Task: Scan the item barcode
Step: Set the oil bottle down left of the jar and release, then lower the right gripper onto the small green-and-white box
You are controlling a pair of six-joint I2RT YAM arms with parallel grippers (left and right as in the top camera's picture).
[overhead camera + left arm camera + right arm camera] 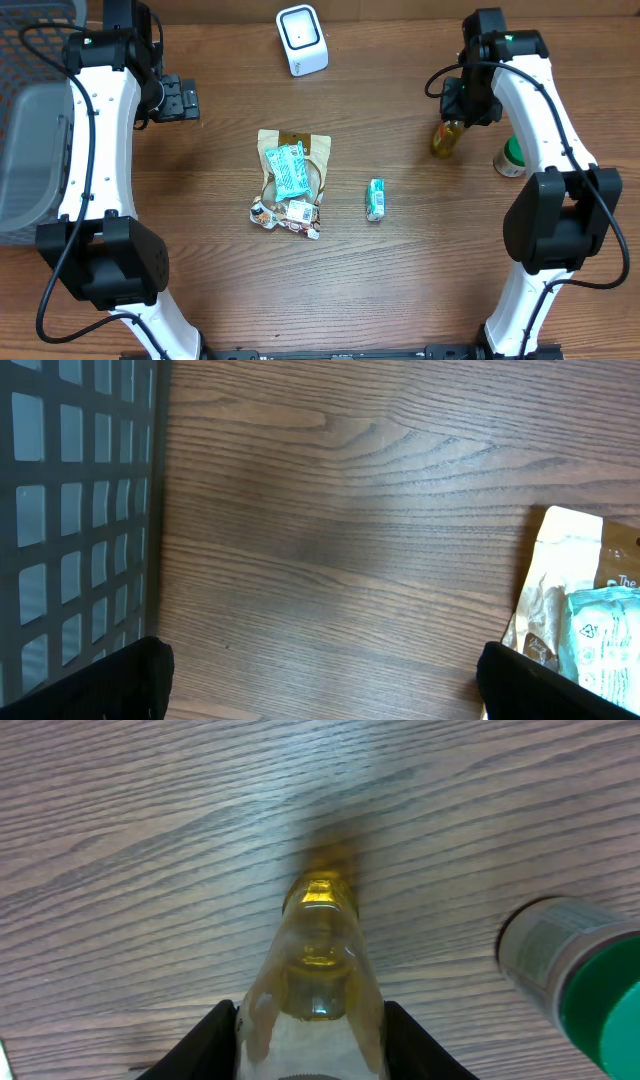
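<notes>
Bench (200, 240), near to far:
- Pouch pile (290, 185) and small green packet (375, 199), centre.
- Green-capped jar (510, 158).
- Amber bottle (318, 950), just beside the jar, pinched in right gripper (312, 1040).
- Left gripper (188, 98), spread wide.
- Scanner (301, 40), far edge, well apart from the bottle.

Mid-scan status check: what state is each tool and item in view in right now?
Left tool: open, empty.
Right tool: shut on the yellow bottle.
Yellow bottle: gripped, well right of the scanner.
Scanner: standing, nothing in front of it.
Green-capped bottle: loose, untouched.
Snack pouches: piled together, untouched.
Small green packet: lying alone, untouched.
</notes>
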